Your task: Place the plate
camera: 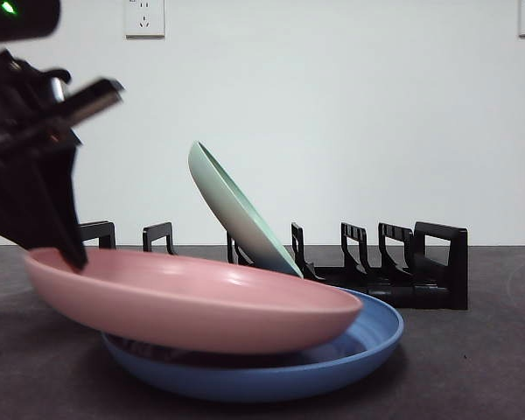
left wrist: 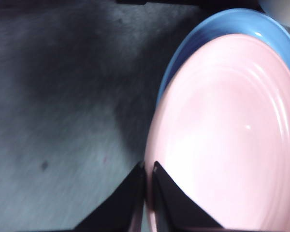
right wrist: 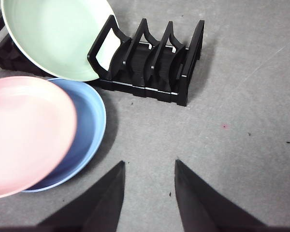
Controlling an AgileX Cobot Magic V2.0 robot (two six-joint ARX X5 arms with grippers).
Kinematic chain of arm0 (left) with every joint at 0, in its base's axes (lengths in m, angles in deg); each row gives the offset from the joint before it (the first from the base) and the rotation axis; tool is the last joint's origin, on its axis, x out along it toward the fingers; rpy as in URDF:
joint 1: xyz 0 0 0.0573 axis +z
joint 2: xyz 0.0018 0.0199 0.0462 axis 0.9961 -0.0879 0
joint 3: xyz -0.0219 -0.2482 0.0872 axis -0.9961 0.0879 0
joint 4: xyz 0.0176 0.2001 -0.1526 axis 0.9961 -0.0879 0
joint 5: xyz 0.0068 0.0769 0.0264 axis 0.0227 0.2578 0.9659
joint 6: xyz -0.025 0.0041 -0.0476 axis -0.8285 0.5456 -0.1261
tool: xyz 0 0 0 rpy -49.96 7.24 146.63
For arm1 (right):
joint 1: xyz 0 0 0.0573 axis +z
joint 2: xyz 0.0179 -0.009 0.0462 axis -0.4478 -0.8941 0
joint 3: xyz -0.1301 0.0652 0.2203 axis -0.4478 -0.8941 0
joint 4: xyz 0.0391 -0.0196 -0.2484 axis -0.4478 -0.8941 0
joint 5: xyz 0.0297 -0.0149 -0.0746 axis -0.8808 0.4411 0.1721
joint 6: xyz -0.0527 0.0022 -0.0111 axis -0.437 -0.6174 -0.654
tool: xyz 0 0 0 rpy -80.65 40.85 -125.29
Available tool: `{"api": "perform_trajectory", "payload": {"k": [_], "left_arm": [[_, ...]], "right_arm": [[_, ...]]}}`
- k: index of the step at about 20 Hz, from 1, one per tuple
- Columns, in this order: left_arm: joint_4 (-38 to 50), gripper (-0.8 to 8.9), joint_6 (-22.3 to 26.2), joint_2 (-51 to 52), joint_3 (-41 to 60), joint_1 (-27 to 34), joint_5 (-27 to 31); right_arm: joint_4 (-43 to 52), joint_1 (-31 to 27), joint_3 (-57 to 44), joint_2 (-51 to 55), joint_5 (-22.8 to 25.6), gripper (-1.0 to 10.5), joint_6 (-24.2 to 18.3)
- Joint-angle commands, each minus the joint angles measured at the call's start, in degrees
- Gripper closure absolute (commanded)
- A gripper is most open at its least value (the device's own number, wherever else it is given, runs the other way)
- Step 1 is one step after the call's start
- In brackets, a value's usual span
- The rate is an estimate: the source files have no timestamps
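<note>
A pink plate [camera: 192, 302] hangs tilted just above a blue plate [camera: 271, 363], its left rim raised. My left gripper [left wrist: 148, 168] is shut on the pink plate's [left wrist: 227, 135] rim; in the front view that gripper [camera: 66, 254] is the dark arm at the left. The blue plate [left wrist: 208, 38] lies flat on the table under it. A green plate [camera: 236, 210] stands leaning in a slot of the black rack [camera: 394, 271]. My right gripper [right wrist: 148, 166] hovers open over bare table, apart from the pink plate [right wrist: 26, 130], blue plate [right wrist: 89, 125] and rack [right wrist: 154, 58].
The black rack has several free slots to the right of the green plate [right wrist: 53, 34]. The dark grey table [right wrist: 232, 135] spreads around the plates. A white wall with sockets [camera: 144, 17] stands behind.
</note>
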Motion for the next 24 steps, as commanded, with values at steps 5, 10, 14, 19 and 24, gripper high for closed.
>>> {"api": "perform_trajectory", "payload": {"k": [5,10,14,19,24], "left_arm": [[7.96,8.04,-3.1,-7.76,-0.33,-0.9,-0.48],[7.8,8.03,-3.08,-10.19,-0.33,-1.6,-0.55],[7.48,6.52,-3.32,-10.08,-0.35,-2.47,-0.55],[3.21,4.59,-2.82,-8.22,-0.48,-2.64,-0.52],[-1.81,4.59,5.99,8.66,-0.59,-0.61,-0.5]], "right_arm": [[0.46,0.26,0.04,-0.09,0.07,7.9,0.66],[0.44,0.26,0.04,-0.09,0.09,7.9,0.68],[0.44,0.26,0.04,-0.09,0.07,7.9,0.68],[0.44,0.26,0.04,-0.09,0.07,7.9,0.7],[0.39,0.26,0.04,-0.11,-0.02,7.9,1.25]]}}
